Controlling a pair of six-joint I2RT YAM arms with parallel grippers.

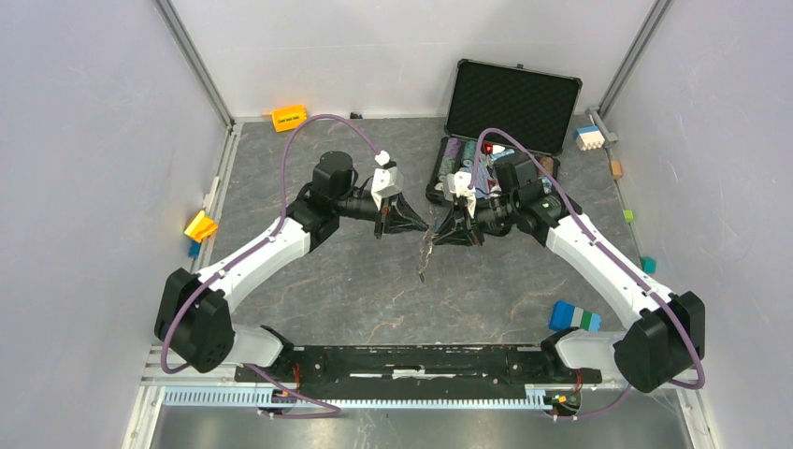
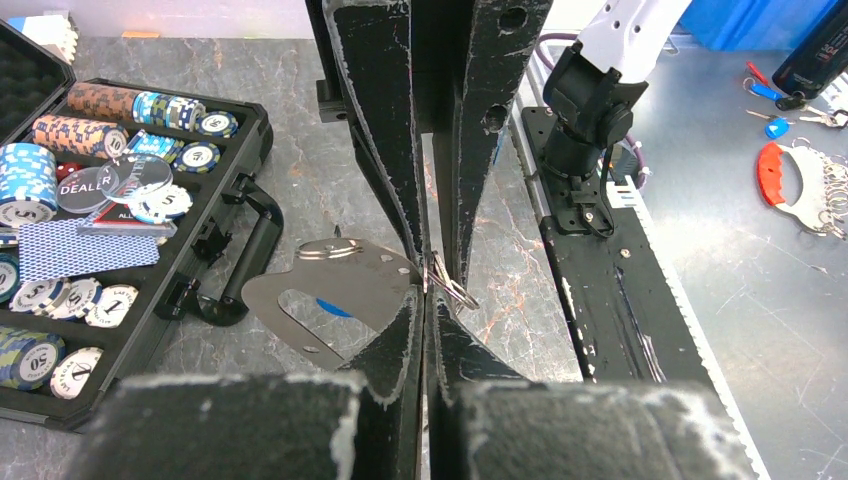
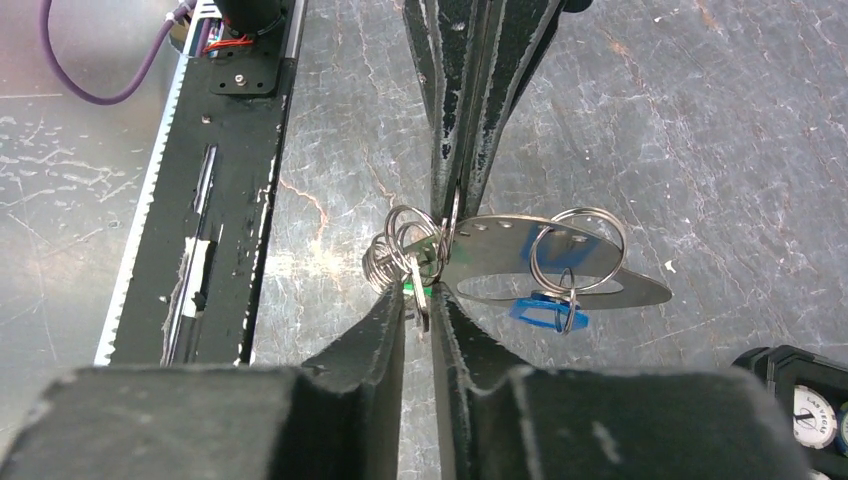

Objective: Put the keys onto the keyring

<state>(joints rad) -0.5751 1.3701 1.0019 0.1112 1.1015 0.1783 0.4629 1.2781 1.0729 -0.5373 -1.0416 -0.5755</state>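
Observation:
The keyring (image 3: 560, 268), a flat silver oval loop, hangs in the air between my two grippers at mid-table (image 1: 426, 245). My left gripper (image 2: 428, 295) is shut on the loop's (image 2: 340, 290) edge, next to small split rings (image 2: 452, 291). My right gripper (image 3: 420, 292) faces it and has closed in on a small silver key (image 3: 421, 305) hanging from a cluster of split rings (image 3: 392, 255). Only slivers of gap show beside the key, with a green tag (image 3: 412, 288) behind it. A bigger split ring (image 3: 578, 248) carries a blue tag (image 3: 538, 311).
An open black case (image 1: 510, 98) of poker chips (image 2: 30, 170) stands at the back right, close behind my right arm. Coloured blocks lie around the mat: orange (image 1: 289, 118), yellow (image 1: 200, 225), blue-green (image 1: 574, 316). More keys (image 2: 805, 112) and a red-handled loop (image 2: 785, 178) lie beyond the base rail (image 2: 610, 300).

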